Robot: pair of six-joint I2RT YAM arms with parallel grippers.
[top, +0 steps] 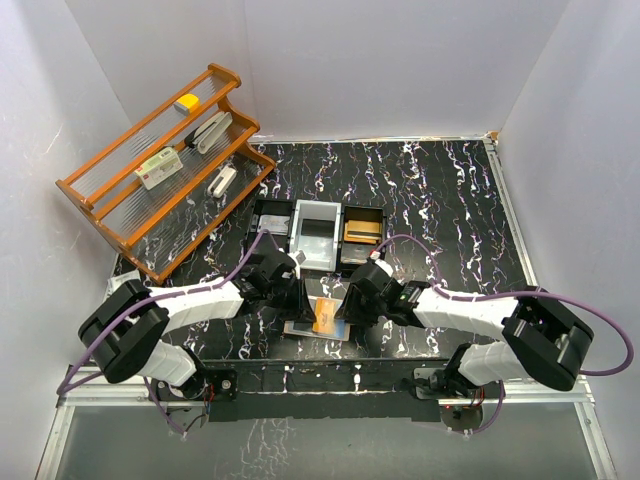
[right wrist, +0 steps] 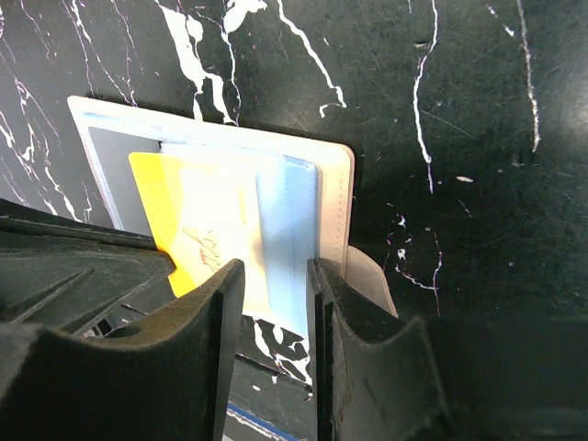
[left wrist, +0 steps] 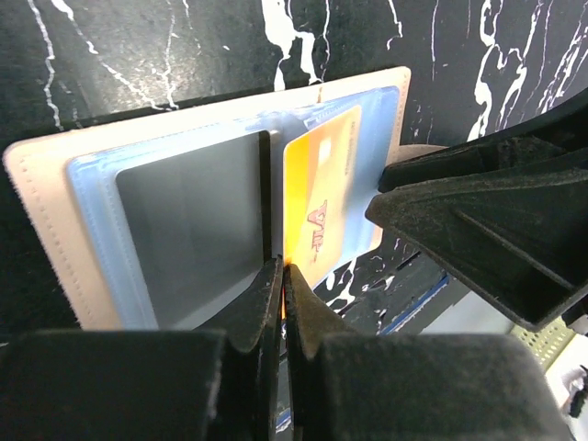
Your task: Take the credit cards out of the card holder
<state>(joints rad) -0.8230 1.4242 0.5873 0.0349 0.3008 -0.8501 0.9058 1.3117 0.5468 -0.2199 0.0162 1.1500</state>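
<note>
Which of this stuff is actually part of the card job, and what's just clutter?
Job:
- card holder
- orange card
- grey card

Lying about:
- black tray
- wooden rack
- white box on the rack

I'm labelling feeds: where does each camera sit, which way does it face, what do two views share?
Top external: above, behind the bases, looking down at the table; left arm, right arm show.
Left wrist: on the left arm, looking down at the card holder; shut left claw shows.
Right wrist: on the right arm, facing the same holder; right claw shows, jaws apart.
Shared: both wrist views show the orange card.
</note>
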